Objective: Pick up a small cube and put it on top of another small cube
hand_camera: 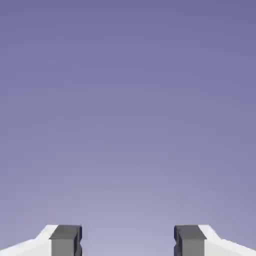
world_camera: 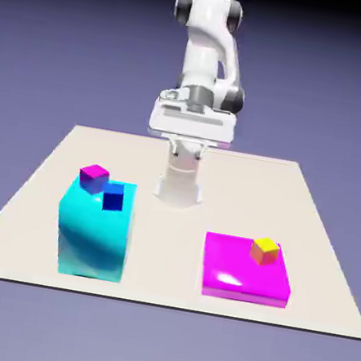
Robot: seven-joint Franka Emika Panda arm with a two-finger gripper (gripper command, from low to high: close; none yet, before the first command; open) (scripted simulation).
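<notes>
The small cubes show only in the exterior view. My gripper (world_camera: 191, 125) hangs high above the table's far side, close to the robot's base and well away from every block. In the hand view the gripper (hand_camera: 128, 242) is open: its two grey fingertips (hand_camera: 65, 240) stand wide apart at the bottom edge with nothing between them. Beyond them lies only the plain blue-violet backdrop.
A tall cyan block (world_camera: 95, 240) stands at the exterior view's left, carrying a magenta-topped cube (world_camera: 94, 176) and a dark blue cube (world_camera: 113, 200). A flat magenta slab (world_camera: 244, 273) at the right bears a yellow-topped cube with orange sides (world_camera: 266, 250).
</notes>
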